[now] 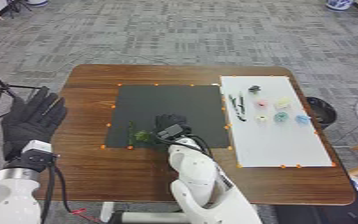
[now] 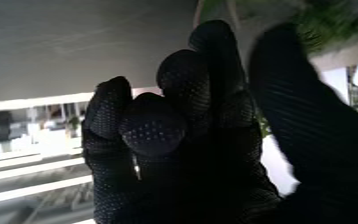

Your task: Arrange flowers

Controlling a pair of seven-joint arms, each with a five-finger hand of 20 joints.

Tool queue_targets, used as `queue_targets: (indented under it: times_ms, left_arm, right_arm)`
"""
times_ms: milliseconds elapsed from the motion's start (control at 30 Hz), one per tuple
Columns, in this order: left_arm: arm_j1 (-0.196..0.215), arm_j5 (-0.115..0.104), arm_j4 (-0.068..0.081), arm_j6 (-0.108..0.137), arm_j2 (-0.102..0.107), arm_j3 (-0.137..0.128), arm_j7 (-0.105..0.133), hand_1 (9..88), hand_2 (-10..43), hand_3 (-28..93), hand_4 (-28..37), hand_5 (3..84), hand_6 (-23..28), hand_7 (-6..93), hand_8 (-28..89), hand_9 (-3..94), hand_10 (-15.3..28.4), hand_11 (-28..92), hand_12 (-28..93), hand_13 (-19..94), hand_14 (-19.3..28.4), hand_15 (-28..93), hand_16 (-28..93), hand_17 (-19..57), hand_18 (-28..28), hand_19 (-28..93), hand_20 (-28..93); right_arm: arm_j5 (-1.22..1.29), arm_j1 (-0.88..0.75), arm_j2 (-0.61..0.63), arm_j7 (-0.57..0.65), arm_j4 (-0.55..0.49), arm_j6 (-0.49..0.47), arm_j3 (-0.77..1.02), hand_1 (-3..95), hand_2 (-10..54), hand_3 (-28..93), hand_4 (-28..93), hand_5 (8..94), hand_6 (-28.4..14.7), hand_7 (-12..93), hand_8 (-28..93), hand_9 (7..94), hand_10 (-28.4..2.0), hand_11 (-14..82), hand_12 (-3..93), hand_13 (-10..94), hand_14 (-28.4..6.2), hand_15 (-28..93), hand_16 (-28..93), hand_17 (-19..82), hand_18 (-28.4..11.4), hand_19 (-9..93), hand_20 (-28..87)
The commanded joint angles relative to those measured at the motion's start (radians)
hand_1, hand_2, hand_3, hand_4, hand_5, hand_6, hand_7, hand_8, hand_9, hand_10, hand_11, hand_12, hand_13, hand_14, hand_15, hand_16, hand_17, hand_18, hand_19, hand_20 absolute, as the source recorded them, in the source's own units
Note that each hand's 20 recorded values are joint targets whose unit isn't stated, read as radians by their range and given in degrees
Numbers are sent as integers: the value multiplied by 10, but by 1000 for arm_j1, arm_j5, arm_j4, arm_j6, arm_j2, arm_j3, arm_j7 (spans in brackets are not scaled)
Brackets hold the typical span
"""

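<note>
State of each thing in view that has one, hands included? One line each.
Left robot hand: open, off the table's left side.
Right robot hand: open, thumb apart from fingers, over the black mat.
Green foliage: on the mat, beside the right robot hand.
Pink flower: loose on the white sheet.
Teal flower: loose, same sheet.
Black mat: laid flat.
White sheet: laid flat.

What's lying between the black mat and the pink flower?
Slim dark pieces lie there on the white sheet, as the head view shows; they're too small to name.
</note>
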Motion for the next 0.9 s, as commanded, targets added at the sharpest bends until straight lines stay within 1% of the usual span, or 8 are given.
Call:
queue_targets:
  times_ms: [33, 167, 333, 433, 500, 600, 800, 900]
  left_arm:
    - [0, -14, 6, -20, -5, 3, -3, 244, 169, 647, -283, 387, 72, 67, -83, 331, 128, 169, 70, 259, 128, 181, -42, -60, 113, 334, 49]
    - [2, -13, 5, -19, -6, 3, -4, 246, 169, 643, -283, 387, 71, 66, -83, 331, 128, 169, 69, 260, 126, 181, -39, -59, 114, 335, 50]
    - [4, -15, 3, -14, -4, 5, -3, 244, 169, 646, -283, 386, 70, 66, -83, 331, 126, 169, 69, 261, 126, 180, -38, -59, 115, 335, 51]
    - [-3, -13, 7, -19, 0, 11, -7, 245, 168, 645, -283, 385, 70, 67, -83, 331, 126, 169, 69, 261, 126, 182, -38, -60, 116, 335, 51]
    - [2, -14, 5, -18, -3, 10, -6, 244, 168, 646, -283, 385, 70, 69, -83, 331, 125, 170, 69, 261, 126, 183, -38, -60, 116, 335, 51]
    - [3, -16, 5, -16, -4, 9, -3, 242, 167, 649, -283, 386, 70, 71, -83, 332, 126, 172, 69, 262, 127, 184, -38, -60, 116, 335, 51]
    - [15, -13, -3, -12, -6, 2, -2, 245, 167, 648, -283, 388, 71, 73, -84, 332, 128, 177, 69, 260, 130, 191, -39, -62, 117, 337, 52]
    - [12, -14, -1, -17, -3, 6, -1, 246, 166, 649, -283, 389, 73, 73, -84, 332, 129, 178, 68, 260, 131, 193, -40, -63, 117, 337, 52]
  right_arm:
    - [-6, -17, -3, -22, 18, 48, 5, 539, -95, 707, -282, 702, -19, 502, 180, 724, -148, 480, 528, 703, -140, 764, 436, 334, -279, 825, 413]
    - [7, -18, -2, -14, 9, 54, -1, 527, -95, 748, -278, 714, -13, 552, 178, 752, -143, 463, 548, 720, -141, 765, 432, 345, -280, 831, 414]
    - [17, -8, -8, 5, 12, 68, 0, 513, -95, 713, -214, 735, -24, 553, 190, 768, -148, 480, 527, 738, -140, 765, 426, 360, -283, 843, 415]
    - [23, 4, -14, 24, 22, 72, 8, 516, -95, 714, -212, 740, -26, 546, 192, 786, -129, 457, 528, 774, -114, 733, 412, 388, -283, 849, 408]
    - [17, 8, -22, 25, 32, 69, 18, 520, -95, 708, -203, 743, -31, 542, 194, 820, -116, 405, 527, 824, -79, 669, 402, 409, -282, 853, 389]
    - [11, 19, -29, 31, 49, 75, 28, 523, -95, 708, -194, 742, -43, 539, 197, 853, -111, 361, 515, 866, -50, 609, 393, 424, -278, 849, 375]
    - [24, 22, -42, 58, 59, 97, 42, 516, -95, 712, -178, 736, -45, 550, 193, 885, -106, 337, 485, 900, -41, 564, 398, 448, -272, 852, 357]
    - [20, 27, -45, 75, 65, 111, 42, 514, -95, 715, -173, 731, -48, 563, 188, 893, -105, 339, 469, 915, -40, 548, 402, 462, -271, 858, 345]
